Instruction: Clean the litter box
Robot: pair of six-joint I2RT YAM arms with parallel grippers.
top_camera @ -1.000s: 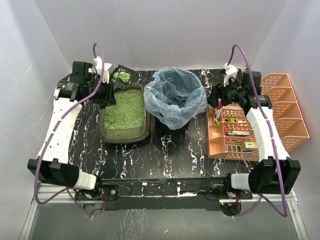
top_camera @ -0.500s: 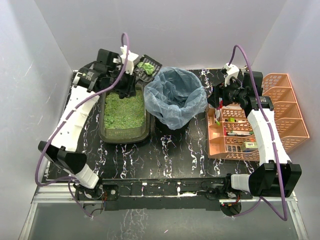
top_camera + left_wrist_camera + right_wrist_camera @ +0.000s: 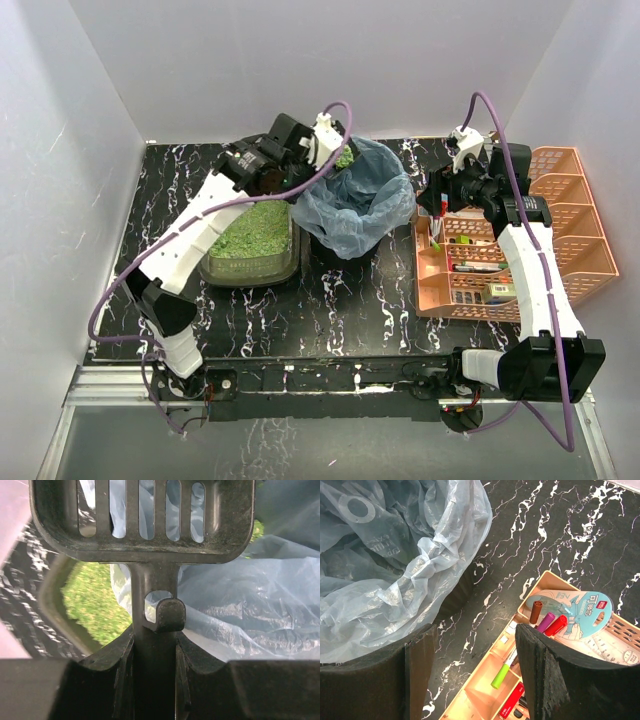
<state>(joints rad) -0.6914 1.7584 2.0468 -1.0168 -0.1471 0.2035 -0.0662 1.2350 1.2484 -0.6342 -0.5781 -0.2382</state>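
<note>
Scoop (image 3: 150, 555) matt black plastic; bin bag (image 3: 380, 555) crinkled translucent film; litter box (image 3: 250, 272) smooth plastic.

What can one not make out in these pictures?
Left wrist view: the top edge cuts off the front of the scoop.
Top view: the left arm covers the far end of the litter box.
Top view: folds of the blue bag hide the bottom of the bin.
Right wrist view: the finer print on items in the organiser is too small to read.

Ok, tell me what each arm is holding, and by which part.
The left jaws are shut on the black slotted litter scoop, gripping its handle just below the hook hole. The right jaws stand open and hold nothing.
</note>
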